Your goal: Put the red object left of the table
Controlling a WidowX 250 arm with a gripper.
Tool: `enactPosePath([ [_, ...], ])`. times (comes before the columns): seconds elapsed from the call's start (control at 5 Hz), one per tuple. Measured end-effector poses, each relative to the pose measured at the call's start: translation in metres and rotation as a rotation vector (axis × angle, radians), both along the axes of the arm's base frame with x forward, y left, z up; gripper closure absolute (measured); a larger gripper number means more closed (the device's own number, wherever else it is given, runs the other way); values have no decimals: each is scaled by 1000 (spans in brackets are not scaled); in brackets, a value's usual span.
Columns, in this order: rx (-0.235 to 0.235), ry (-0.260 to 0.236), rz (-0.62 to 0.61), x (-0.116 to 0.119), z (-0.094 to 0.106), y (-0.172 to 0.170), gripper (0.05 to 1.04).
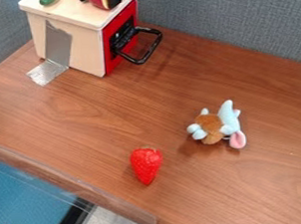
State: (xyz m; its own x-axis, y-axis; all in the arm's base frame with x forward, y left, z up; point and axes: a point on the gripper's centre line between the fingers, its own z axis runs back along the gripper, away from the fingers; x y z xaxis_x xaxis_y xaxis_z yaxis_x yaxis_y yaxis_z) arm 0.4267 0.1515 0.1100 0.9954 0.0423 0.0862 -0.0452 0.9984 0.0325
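A red strawberry [146, 165] lies on the brown wooden table [72, 109], near its lower left edge and a little below the middle of the view. Its wide end points up in the view and its tip points down. Nothing touches it.
A small plush toy [211, 128] in brown and light blue lies right of the strawberry. At the upper left stands a wooden toy oven [69, 39] with a red front and black handle [149, 54], taped down. Grey partitions [238, 15] border the back. A clear strip [87, 190] lines the lower left edge.
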Motion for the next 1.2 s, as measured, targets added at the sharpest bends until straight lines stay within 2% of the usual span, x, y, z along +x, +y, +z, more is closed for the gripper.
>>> enactPosePath([
  [0.2, 5, -3, 7, 0, 0, 1, 187],
  [0.4, 14, 2, 11, 0, 0, 1, 188],
  [0.6, -11, -27, 38, -5, 11, -7, 188],
  [0.8, -21, -97, 63, -31, 46, -20, 188],
  [1.0, -56, -109, 40, -63, 48, -37, 188],
  [1.2, -79, -93, 2, -97, 25, -39, 188],
])
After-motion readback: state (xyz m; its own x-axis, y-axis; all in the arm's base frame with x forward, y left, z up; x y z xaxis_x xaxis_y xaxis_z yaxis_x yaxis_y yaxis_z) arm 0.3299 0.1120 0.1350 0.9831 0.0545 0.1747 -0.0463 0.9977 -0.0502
